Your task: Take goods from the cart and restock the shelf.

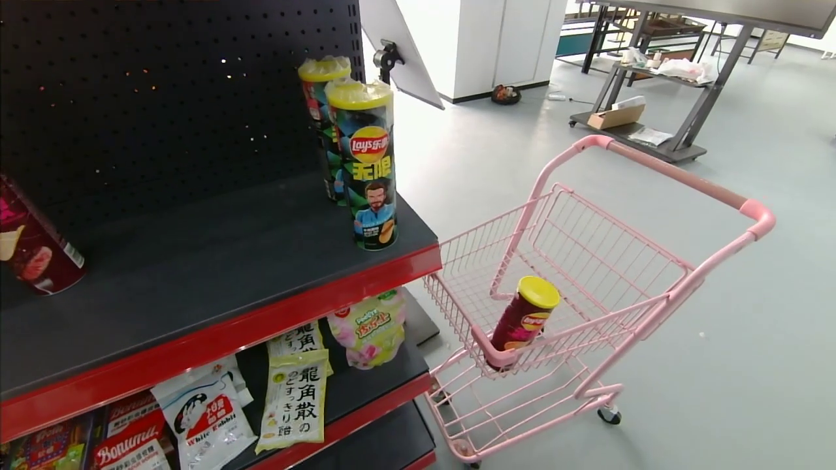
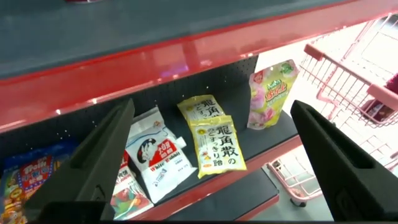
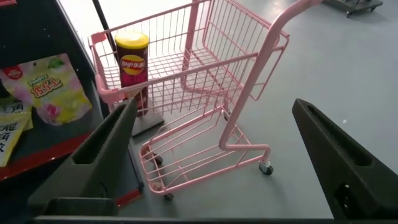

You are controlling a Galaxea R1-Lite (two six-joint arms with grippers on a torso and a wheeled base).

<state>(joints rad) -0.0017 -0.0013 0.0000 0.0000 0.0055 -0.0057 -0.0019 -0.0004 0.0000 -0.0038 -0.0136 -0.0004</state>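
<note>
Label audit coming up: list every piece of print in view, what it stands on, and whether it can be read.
Front can on the top shelf: logo and big characters, readable.
Can behind it: print mostly hidden.
Can in the cart: logo, too small to read.
White bag: two words, readable.
Yellow bags: large characters readable, small print blurred.
Green-pink bag: logo, blurred.
Red packs: one word, readable.

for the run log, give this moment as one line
cart: one red can inside | top shelf: two green cans | left hand: open, empty | right hand: open, empty
</note>
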